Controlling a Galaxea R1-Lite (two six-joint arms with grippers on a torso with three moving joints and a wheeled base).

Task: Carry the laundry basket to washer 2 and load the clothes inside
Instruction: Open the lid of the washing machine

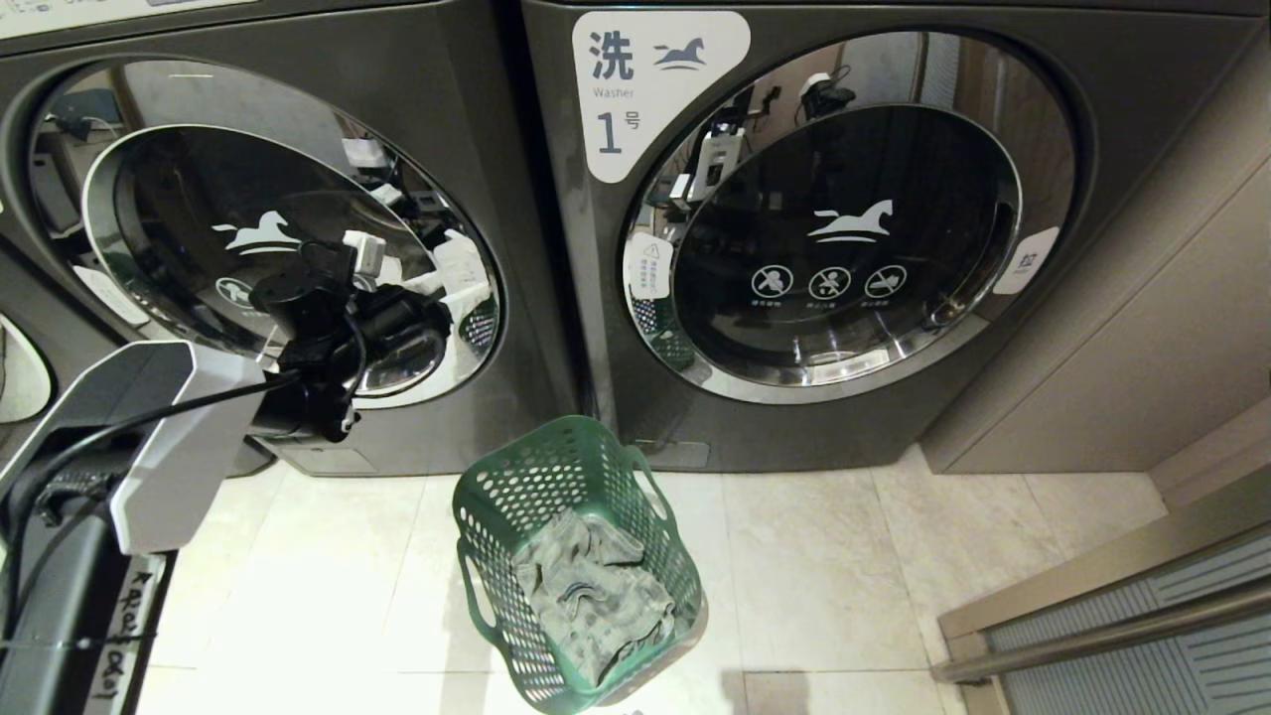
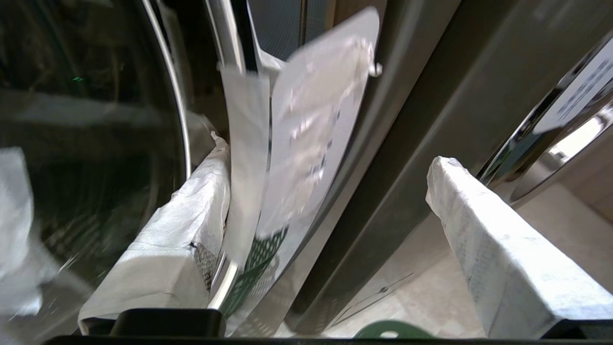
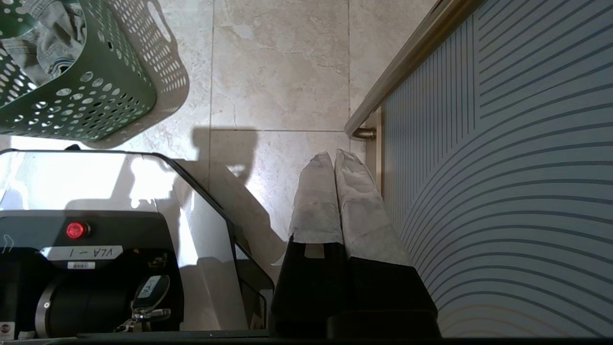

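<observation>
While you look from the head camera, you see at the far left the left arm (image 1: pixel 149 437) raised in front of the left washer (image 1: pixel 298 417), whose round glass door (image 1: pixel 179 218) is closed. The left gripper (image 2: pixel 330 191) is released: in its wrist view the two white-wrapped fingers (image 2: pixel 493 249) stand wide apart with nothing between them, and the inner one is close to the right rim of that door, beside a white sticker (image 2: pixel 316 143). You cannot tell from the pictures if this finger touches the rim. Next, on the pale tiled floor (image 1: pixel 844 576), you find the green laundry basket (image 1: pixel 496 516), just in front of the gap between the two machines. It is tilted a little, and the grey clothes (image 1: pixel 586 596) lie crumpled inside it. To the right stands the washer marked 1 (image 1: pixel 635 89), its door (image 1: pixel 844 238) also closed. At the far right, in its own wrist view, the right gripper (image 3: pixel 334 158) is clenched on nothing, fingers pressed together, pointing down at the floor beside a striped panel (image 3: pixel 503 167), well apart from the basket.
</observation>
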